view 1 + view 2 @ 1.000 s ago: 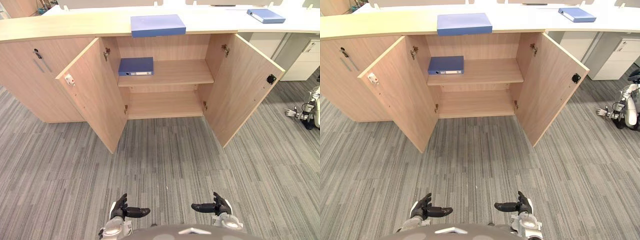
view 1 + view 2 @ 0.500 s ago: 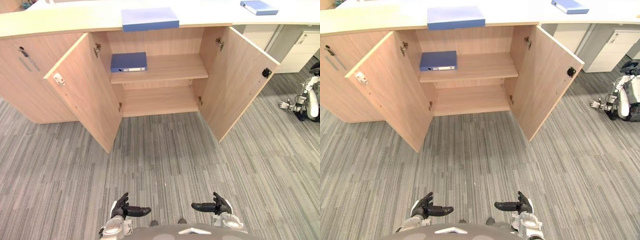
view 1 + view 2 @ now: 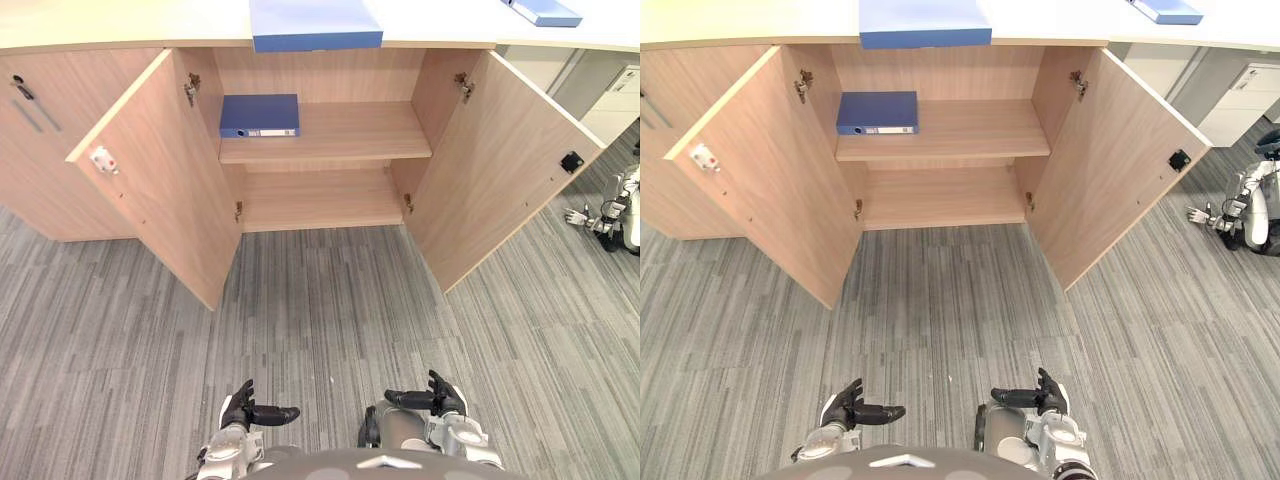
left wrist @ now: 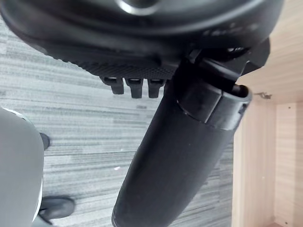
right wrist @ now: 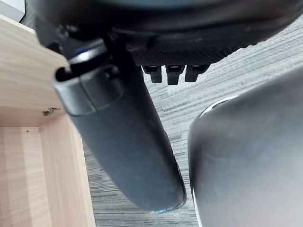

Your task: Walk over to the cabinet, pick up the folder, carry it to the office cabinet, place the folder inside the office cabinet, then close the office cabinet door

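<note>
Left robot hand [image 3: 243, 410] and right robot hand [image 3: 437, 400] hang low at the bottom of the frame, fingers relaxed and wide, both empty. The walk-up seems in hand. The folder [image 3: 315, 24] lies on the tabletop [image 3: 120, 25] at top centre, above the open cabinet [image 3: 350, 130]; next, step nearer and reach. Compared with earlier, the cabinet looms closer as the camera advances

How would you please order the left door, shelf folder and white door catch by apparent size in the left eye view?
Largest: left door.
Then the folder on the shelf.
Smallest: white catch.
</note>
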Available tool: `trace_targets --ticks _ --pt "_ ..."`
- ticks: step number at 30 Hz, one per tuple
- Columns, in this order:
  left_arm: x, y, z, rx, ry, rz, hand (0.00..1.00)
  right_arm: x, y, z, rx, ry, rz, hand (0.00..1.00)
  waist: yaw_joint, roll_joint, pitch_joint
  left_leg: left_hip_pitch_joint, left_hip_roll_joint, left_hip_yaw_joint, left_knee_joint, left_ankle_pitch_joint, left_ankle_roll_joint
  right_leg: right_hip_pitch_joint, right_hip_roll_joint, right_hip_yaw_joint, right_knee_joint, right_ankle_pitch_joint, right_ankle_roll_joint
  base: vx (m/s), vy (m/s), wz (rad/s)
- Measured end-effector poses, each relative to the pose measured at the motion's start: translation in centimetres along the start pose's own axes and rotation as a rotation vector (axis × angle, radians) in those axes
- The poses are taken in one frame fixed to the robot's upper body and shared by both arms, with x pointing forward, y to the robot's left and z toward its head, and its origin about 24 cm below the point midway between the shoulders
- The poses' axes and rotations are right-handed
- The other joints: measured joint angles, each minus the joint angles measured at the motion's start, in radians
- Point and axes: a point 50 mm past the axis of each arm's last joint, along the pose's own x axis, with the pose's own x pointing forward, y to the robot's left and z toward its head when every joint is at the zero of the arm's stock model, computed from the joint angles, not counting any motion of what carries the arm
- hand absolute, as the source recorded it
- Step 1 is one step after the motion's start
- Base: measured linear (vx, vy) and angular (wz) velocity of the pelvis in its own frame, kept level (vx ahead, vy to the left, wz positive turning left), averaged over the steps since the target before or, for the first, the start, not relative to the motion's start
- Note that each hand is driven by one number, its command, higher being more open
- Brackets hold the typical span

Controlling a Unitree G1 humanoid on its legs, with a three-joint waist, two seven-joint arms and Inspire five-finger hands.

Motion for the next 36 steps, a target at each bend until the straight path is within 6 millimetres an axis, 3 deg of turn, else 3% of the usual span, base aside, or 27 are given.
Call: trace_targets --ticks 2,3,4,5,6,7,9,11,13,15,17,19,20,21,22,24,27,28,31,34,35,36 --pt "0.0 0.0 -0.1 0.001 0.004 -0.001 1.00 0.0 -0.1 0.4 0.005 -0.017 -0.002 1.00 -0.016 0.005 0.003 0.026 0.030 -0.028 -0.025 -0.013 -0.037 -0.024 0.036 0.004 -0.182 0.090 -0.008 0.33 -0.141 0.47" --pt "-0.1 0.2 -0.4 -0.001 0.013 0.002 1.00 -0.1 -0.2 0.1 0.013 -0.013 -0.008 1.00 -0.018 -0.002 0.000 0.046 0.033 -0.042 -0.026 -0.026 -0.061 -0.021 0.033 0.012 -0.212 0.176 -0.034 0.52 -0.238 0.42" --pt "-0.1 -0.1 -0.7 -0.053 0.031 0.011 1.00 0.0 -0.3 0.3 0.024 -0.018 -0.011 1.00 -0.017 0.019 -0.001 0.056 0.069 -0.050 0.017 -0.039 -0.090 -0.002 0.045 -0.016 -0.182 0.194 -0.086 0.53 -0.249 0.38" --pt "-0.1 -0.3 -0.7 -0.072 0.031 0.014 1.00 0.0 -0.3 0.3 0.026 -0.020 -0.012 1.00 -0.017 0.023 -0.003 0.035 0.073 -0.050 0.066 -0.033 -0.102 0.007 0.046 -0.021 -0.186 0.177 -0.092 0.66 -0.299 0.33" --pt "-0.1 -0.3 -0.6 -0.103 0.026 0.019 1.00 0.0 -0.2 0.4 0.027 -0.025 -0.010 1.00 -0.018 0.033 0.002 -0.026 0.090 -0.045 0.225 -0.017 -0.127 0.044 0.054 -0.029 -0.207 0.160 -0.104 0.43 -0.190 0.24" --pt "-0.1 -0.3 -0.5 -0.120 0.022 0.024 1.00 0.0 -0.4 0.4 0.027 -0.025 -0.011 1.00 -0.018 0.040 0.005 -0.077 0.103 -0.045 0.354 0.000 -0.123 0.073 0.057 -0.032 -0.229 0.153 -0.110 0.53 -0.222 0.22" --pt "-0.2 -0.1 -0.2 -0.182 -0.005 0.052 1.00 -0.2 -0.6 0.2 0.047 -0.020 -0.024 1.00 -0.002 0.053 0.020 -0.267 0.203 -0.027 0.816 0.020 -0.118 0.215 0.092 -0.034 -0.307 0.140 -0.130 0.57 -0.255 0.09" --pt "-0.2 0.1 0.7 -0.188 -0.049 0.054 1.00 -0.4 -0.3 0.0 0.059 -0.024 -0.020 1.00 0.019 0.035 0.030 -0.342 0.242 -0.008 0.915 0.014 -0.127 0.310 0.099 -0.027 -0.344 0.129 -0.147 0.41 -0.181 -0.13" --pt "-0.2 0.0 1.4 -0.182 -0.079 0.046 1.00 -0.4 0.3 0.3 0.080 -0.040 -0.011 1.00 0.028 0.026 0.027 -0.424 0.252 0.011 0.877 0.010 -0.126 0.365 0.100 -0.013 -0.395 0.121 -0.149 0.29 -0.091 -0.29" --pt "-0.1 -0.3 1.8 -0.186 -0.093 0.040 1.00 -0.5 1.0 0.5 0.122 -0.048 -0.003 1.00 0.036 0.025 0.027 -0.479 0.255 0.070 0.694 0.005 -0.132 0.422 0.096 0.009 -0.447 0.113 -0.131 0.32 -0.012 -0.35" --pt "0.0 -0.3 2.1 -0.184 -0.101 0.038 1.00 -0.6 1.1 0.1 0.128 -0.036 -0.005 1.00 0.044 0.017 0.031 -0.484 0.214 0.087 0.506 0.014 -0.137 0.460 0.077 0.013 -0.462 0.098 -0.106 0.30 0.066 -0.10" --pt "0.0 -0.3 2.3 -0.182 -0.105 0.037 1.00 -0.6 1.0 0.1 0.133 -0.035 -0.009 1.00 0.046 0.010 0.030 -0.494 0.158 0.084 0.342 0.078 -0.135 0.488 0.056 0.018 -0.479 0.081 -0.078 0.34 0.169 -0.06" --pt "0.0 -0.3 2.3 -0.181 -0.102 0.037 1.00 -0.6 1.1 0.1 0.133 -0.034 -0.008 1.00 0.052 0.006 0.028 -0.490 0.128 0.061 0.290 0.168 -0.106 0.497 0.044 0.038 -0.480 0.066 -0.056 0.35 0.197 -0.27" --pt "0.0 -0.3 2.2 -0.180 -0.100 0.039 1.00 -0.6 1.2 0.0 0.134 -0.031 -0.005 1.00 0.057 0.002 0.024 -0.480 0.114 0.055 0.280 0.203 -0.082 0.499 0.037 0.056 -0.480 0.059 -0.045 0.39 0.228 -0.43" --pt "0.1 0.1 2.2 -0.172 -0.098 0.044 1.00 -0.7 1.7 -0.3 0.142 -0.020 0.004 1.00 0.064 -0.009 0.013 -0.475 0.098 0.074 0.289 0.194 -0.055 0.500 0.014 0.084 -0.473 0.049 -0.029 0.32 0.191 -0.41" --pt "0.1 0.3 2.1 -0.163 -0.090 0.051 1.00 -0.9 2.2 -0.8 0.150 0.000 0.018 1.00 0.075 -0.024 0.012 -0.426 0.092 0.125 0.300 0.136 -0.037 0.453 -0.015 0.124 -0.322 0.032 0.000 0.38 0.240 -0.61" --pt "0.1 0.8 1.5 -0.121 -0.068 0.051 1.00 -0.8 2.8 -0.4 0.136 -0.014 0.048 1.00 0.059 -0.046 -0.001 -0.314 0.063 0.155 0.290 0.068 -0.010 0.269 -0.076 0.122 0.163 0.064 0.067 0.35 0.239 -0.28" --pt "0.1 0.8 1.4 -0.102 -0.063 0.048 1.00 -0.8 2.9 -0.4 0.134 -0.013 0.055 1.00 0.052 -0.048 -0.004 -0.270 0.051 0.153 0.282 0.047 -0.005 0.221 -0.099 0.114 0.267 0.057 0.056 0.42 0.190 0.15" --pt "0.1 0.8 1.3 -0.104 -0.059 0.048 1.00 -0.8 3.3 -0.1 0.112 -0.030 0.069 1.00 0.051 -0.051 -0.011 -0.187 0.050 0.146 0.245 0.027 -0.005 0.140 -0.101 0.092 0.290 0.028 0.012 0.39 0.039 0.14" --pt "0.0 0.4 1.0 -0.111 -0.048 0.041 1.00 -0.8 3.3 0.1 0.115 -0.050 0.077 1.00 0.039 -0.036 -0.023 -0.118 0.073 0.111 0.179 0.028 -0.011 0.098 -0.050 0.065 0.066 0.008 -0.004 0.37 -0.108 0.35" --pt "0.0 0.3 0.8 -0.112 -0.042 0.038 1.00 -0.8 3.3 0.0 0.114 -0.046 0.077 1.00 0.037 -0.035 -0.029 -0.101 0.076 0.093 0.158 0.029 -0.037 0.104 -0.028 0.068 -0.115 0.048 -0.005 0.41 -0.157 0.49" --pt "0.0 0.5 0.6 -0.116 -0.032 0.039 1.00 -0.8 3.2 -0.4 0.114 -0.025 0.073 1.00 0.037 -0.049 -0.039 -0.088 0.060 0.067 0.143 0.019 -0.064 0.125 -0.025 0.078 -0.241 0.182 -0.040 0.42 -0.155 0.41"
